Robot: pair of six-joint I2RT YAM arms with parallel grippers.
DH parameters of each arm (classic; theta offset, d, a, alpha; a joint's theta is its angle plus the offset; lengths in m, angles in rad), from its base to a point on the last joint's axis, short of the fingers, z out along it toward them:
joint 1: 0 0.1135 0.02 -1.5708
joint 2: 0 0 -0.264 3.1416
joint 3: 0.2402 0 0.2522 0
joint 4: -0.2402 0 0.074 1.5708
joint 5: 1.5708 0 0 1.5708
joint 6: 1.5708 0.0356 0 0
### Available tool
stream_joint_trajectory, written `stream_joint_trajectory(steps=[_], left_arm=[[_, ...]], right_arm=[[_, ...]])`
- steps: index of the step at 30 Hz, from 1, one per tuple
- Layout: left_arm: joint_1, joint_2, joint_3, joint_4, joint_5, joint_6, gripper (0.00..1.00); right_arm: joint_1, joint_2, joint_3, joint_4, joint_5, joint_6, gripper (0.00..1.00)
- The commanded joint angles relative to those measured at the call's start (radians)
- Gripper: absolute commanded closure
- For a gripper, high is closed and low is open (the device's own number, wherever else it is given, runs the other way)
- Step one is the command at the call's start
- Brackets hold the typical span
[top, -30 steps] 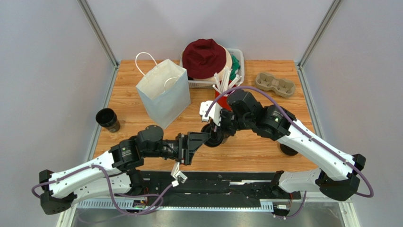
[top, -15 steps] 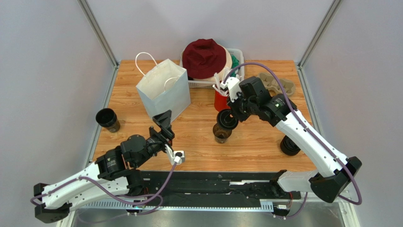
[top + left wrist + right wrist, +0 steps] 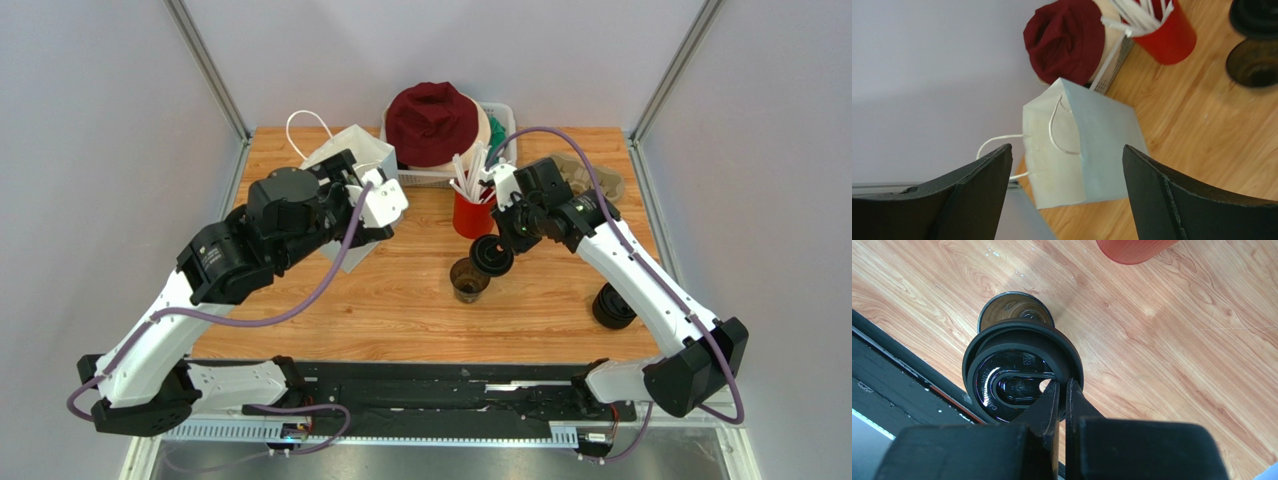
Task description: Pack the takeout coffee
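The takeout coffee cup point(image 3: 469, 279) stands uncovered on the table's middle, brownish inside; it also shows in the right wrist view point(image 3: 1014, 310). My right gripper point(image 3: 500, 242) is shut on the rim of its black round lid point(image 3: 489, 256) and holds it just above and to the right of the cup. In the right wrist view the lid point(image 3: 1017, 372) partly covers the cup, with the gripper point(image 3: 1062, 385) pinching its edge. My left gripper point(image 3: 345, 185) is open and empty, raised over the white paper bag point(image 3: 345, 205). The bag point(image 3: 1087, 150) shows between the open fingers point(image 3: 982, 175).
A red cup of white straws point(image 3: 472, 210) stands just behind the coffee cup. A basket with a maroon hat point(image 3: 432, 120) is at the back. A cardboard cup carrier point(image 3: 582, 178) lies back right. An all-black lidless cup point(image 3: 227, 252) is at left, a black ringed item point(image 3: 612, 305) at right.
My left arm has pulled back and swung up over the paper bag. My right gripper has carried the lid slightly up and right of the cup.
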Motion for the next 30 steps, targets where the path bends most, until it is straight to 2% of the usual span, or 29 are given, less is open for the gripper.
stream_joint_trajectory(steps=[1, 3, 6, 11, 14, 17, 18, 21, 23, 24, 26, 27, 30], left_arm=[[0.025, -0.030, 0.021, 0.004, 0.159, -0.284, 0.11], [0.062, -0.041, -0.001, 0.074, 0.210, -0.380, 0.10], [0.102, -0.032, -0.007, 0.159, 0.178, -0.491, 0.09], [0.104, 0.037, 0.080, 0.183, 0.166, -0.554, 0.04], [0.104, 0.066, 0.050, 0.248, 0.166, -0.572, 0.03], [0.104, 0.071, -0.102, 0.381, 0.182, -0.568, 0.04], [0.104, 0.066, -0.216, 0.492, 0.196, -0.563, 0.05], [0.104, 0.060, -0.417, 0.712, 0.232, -0.539, 0.05], [0.104, 0.078, -0.491, 0.804, 0.183, -0.539, 0.05], [0.104, 0.080, -0.581, 0.934, 0.175, -0.534, 0.05], [0.102, 0.085, -0.712, 1.062, 0.167, -0.520, 0.05], [0.104, 0.088, -0.741, 1.160, 0.166, -0.526, 0.05], [0.104, 0.106, -0.795, 1.222, 0.172, -0.546, 0.05]], right_arm=[[-0.012, -0.001, 0.005, 0.031, -0.026, 0.037, 1.00], [-0.012, 0.002, 0.007, 0.032, -0.018, 0.048, 1.00], [-0.015, 0.016, 0.011, 0.023, -0.018, 0.042, 1.00], [-0.038, 0.037, 0.010, 0.020, -0.061, 0.037, 1.00], [-0.070, 0.043, 0.000, 0.043, -0.098, 0.046, 1.00], [-0.100, 0.048, -0.003, 0.051, -0.117, 0.058, 1.00], [-0.104, 0.048, -0.007, 0.049, -0.112, 0.063, 1.00], [-0.104, 0.056, -0.012, 0.051, -0.097, 0.092, 1.00], [-0.102, 0.063, -0.016, 0.058, -0.084, 0.136, 1.00], [-0.104, 0.075, -0.019, 0.073, -0.062, 0.153, 1.00], [-0.104, 0.091, -0.021, 0.086, -0.049, 0.202, 1.00], [-0.104, 0.109, -0.018, 0.092, -0.052, 0.233, 1.00], [-0.099, 0.144, -0.012, 0.107, -0.040, 0.294, 1.00]])
